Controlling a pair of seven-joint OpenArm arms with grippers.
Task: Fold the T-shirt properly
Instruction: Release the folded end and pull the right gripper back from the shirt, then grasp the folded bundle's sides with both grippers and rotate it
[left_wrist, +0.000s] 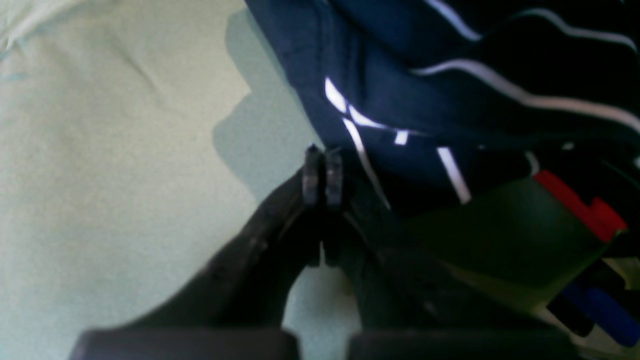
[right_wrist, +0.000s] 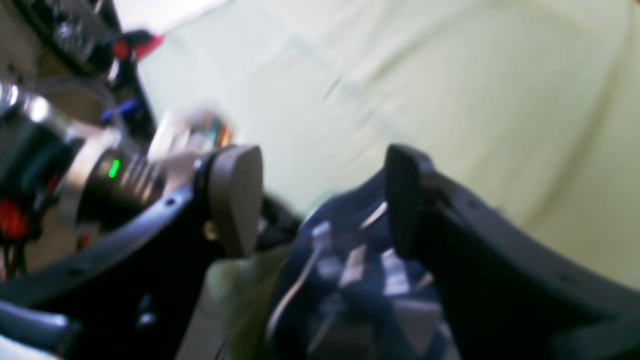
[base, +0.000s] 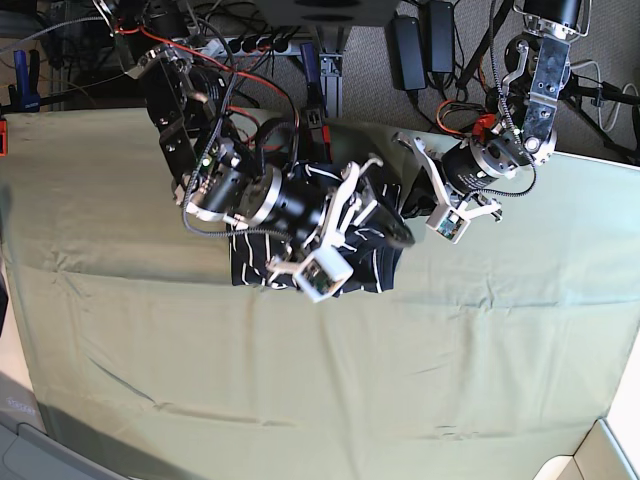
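The T-shirt (base: 300, 240) lies bunched at the desk's (base: 320, 380) far middle. The right end effector (right_wrist: 320, 200) is spread above it; the left end effector (left_wrist: 322, 175) is pressed together, empty. Fabric could snag and drag.

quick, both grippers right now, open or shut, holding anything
left gripper: shut, nothing visibly between its fingertips, beside the T-shirt.
right gripper: open, jaws wide over a bunch of the shirt, not clamped.

T-shirt (base: 375, 250) bunched on table cloth (base: 300, 380)
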